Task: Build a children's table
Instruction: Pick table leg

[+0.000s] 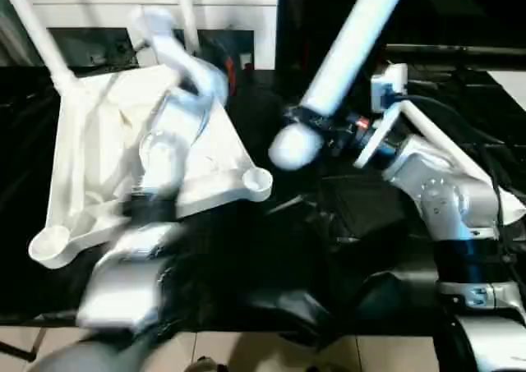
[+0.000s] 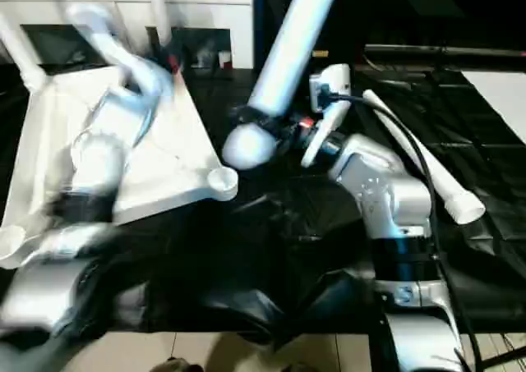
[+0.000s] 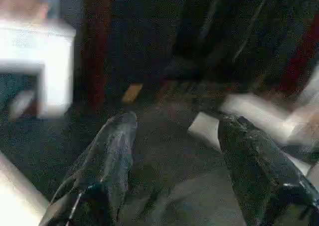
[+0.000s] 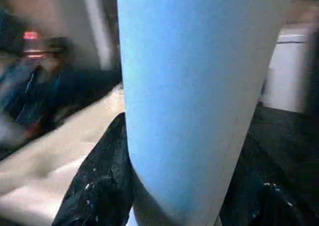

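The children's table top (image 1: 90, 150) lies upside down on the left, its round corner sockets (image 1: 257, 181) facing up. Two white legs (image 1: 37, 31) stand in its far corners. My right gripper (image 1: 333, 127) is shut on a third white leg (image 1: 353, 43), which slants up and away with its rounded end (image 1: 292, 146) hanging low beside the top's near right corner. In the right wrist view, the black fingers (image 4: 102, 186) clasp this leg (image 4: 194, 86). Another leg (image 2: 436, 183) lies on the black cloth at the right. My left arm (image 1: 164, 154) reaches over the table top; its gripper (image 3: 177, 123) is open and holds nothing.
A black cloth (image 1: 271, 257) covers the work surface. A white cabinet (image 1: 238, 11) stands at the back. Pale floor tiles (image 1: 246, 351) show along the near edge. My right forearm (image 2: 386, 199) stands over the middle right of the cloth.
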You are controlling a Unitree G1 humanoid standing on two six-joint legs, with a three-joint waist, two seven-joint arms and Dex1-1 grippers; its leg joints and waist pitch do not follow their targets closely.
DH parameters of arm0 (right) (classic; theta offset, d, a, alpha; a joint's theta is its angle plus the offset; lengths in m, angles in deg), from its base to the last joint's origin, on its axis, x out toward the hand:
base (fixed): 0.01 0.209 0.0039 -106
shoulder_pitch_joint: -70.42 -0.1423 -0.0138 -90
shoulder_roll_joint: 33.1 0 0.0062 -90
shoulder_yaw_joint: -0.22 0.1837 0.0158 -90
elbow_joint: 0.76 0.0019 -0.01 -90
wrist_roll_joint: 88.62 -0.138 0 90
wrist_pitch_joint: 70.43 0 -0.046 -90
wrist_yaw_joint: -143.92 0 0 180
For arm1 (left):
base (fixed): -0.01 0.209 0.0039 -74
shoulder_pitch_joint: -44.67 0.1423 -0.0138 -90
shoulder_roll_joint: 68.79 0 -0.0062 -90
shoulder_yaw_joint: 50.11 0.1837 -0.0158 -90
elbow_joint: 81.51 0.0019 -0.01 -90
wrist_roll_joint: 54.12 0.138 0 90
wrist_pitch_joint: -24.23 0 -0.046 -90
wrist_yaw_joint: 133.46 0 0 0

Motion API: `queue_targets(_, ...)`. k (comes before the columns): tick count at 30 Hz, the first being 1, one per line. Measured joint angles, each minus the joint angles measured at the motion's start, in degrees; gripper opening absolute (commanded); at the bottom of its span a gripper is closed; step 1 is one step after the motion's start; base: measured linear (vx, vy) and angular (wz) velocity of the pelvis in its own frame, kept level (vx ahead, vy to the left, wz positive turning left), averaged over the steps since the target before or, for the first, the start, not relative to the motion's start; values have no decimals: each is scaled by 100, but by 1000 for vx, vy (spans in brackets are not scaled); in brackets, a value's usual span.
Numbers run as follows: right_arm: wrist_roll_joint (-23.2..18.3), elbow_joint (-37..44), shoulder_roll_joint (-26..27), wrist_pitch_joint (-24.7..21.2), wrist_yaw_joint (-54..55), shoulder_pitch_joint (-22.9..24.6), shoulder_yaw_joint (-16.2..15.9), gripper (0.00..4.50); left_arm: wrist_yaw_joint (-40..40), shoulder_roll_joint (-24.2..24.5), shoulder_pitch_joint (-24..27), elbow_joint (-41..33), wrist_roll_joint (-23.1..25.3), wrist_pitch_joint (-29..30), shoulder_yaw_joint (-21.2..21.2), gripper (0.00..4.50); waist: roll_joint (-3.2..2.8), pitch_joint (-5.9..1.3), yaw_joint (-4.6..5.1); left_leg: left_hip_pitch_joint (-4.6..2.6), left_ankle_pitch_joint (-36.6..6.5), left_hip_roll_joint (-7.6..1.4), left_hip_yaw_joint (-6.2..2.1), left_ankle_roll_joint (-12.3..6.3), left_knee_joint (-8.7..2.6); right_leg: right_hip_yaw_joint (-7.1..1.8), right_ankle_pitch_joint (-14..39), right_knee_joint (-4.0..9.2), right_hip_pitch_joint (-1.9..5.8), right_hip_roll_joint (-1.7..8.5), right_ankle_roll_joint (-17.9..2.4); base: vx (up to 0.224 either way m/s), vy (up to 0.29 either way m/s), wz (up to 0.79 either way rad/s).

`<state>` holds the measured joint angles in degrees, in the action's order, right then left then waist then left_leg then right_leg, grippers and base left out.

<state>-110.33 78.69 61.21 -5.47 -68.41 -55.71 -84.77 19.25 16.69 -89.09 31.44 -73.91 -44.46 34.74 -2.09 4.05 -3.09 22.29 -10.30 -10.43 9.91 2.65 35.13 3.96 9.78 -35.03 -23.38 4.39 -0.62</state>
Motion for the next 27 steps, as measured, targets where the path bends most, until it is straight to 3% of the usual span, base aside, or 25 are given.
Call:
queue_targets(6, 279, -494, -71, 225, 372, 1, -21, 186, -1844, 901, 161, 135, 269, -638, 985, 297, 4, -2, -50, 10, -1, 3, 4, -1, -8, -4, 1, 3, -10, 2, -3, 0, 0, 0)
queue_targets(8, 367, -563, -136, 255, 297, 71, -136, 186, -2247, 1202, 155, 666, 779, -844, 1525, 297, 10, -3, -41, -2, 0, 4, 7, -1, -9, -9, 0, 1, -5, 2, -3, 0, 0, 0)
queue_targets(12, 428, -609, -153, 254, 97, 195, -250, 186, -2753, 1537, 284, 1319, 1559, -1025, 2094, 297, 24, 4, -4, -4, 2, 3, 7, 2, -9, -10, -3, -1, -6, 2, -6, 0, 0, 0)
queue_targets(15, 455, -671, -151, 254, -58, 206, -366, 186, -2951, 1717, 222, 1648, 1849, -1403, 2254, 263, 26, 2, -18, -7, 2, 3, 7, 2, -11, -10, -3, -2, -5, 2, -7, 0, 0, 0)
queue_targets(18, 464, -809, -160, 255, -208, 203, -514, 186, -2990, 1834, 32, 2263, 2024, -1736, 2346, 259, 25, 2, -19, -6, 2, 3, 8, 2, -11, -11, -4, -3, -5, 2, -9, 0, 0, 0)
queue_targets(20, 456, -814, -180, 255, -332, 203, -561, 186, -2943, 1845, -116, 2597, 2049, -1767, 2345, 225, 26, 2, -39, -6, 2, 3, 8, 2, -11, -11, -4, -2, -5, 2, -10, 0, 0, 0)
queue_targets(23, 435, -812, -219, 251, -448, 203, -560, 186, -3159, 1818, -225, 2863, 2012, -1717, 2325, 224, 24, 1, -49, -8, 2, 5, 11, 2, -11, -13, -5, 0, -2, 4, -11, 0, 0, 0)
queue_targets(27, 462, -812, -300, 251, -449, 204, -560, 186, -3380, 1796, -229, 2982, 2076, -1546, 2321, 178, 24, 1, -32, -14, 2, 4, 11, 2, -11, -13, -6, -5, -1, 4, -12, 0, 0, 0)
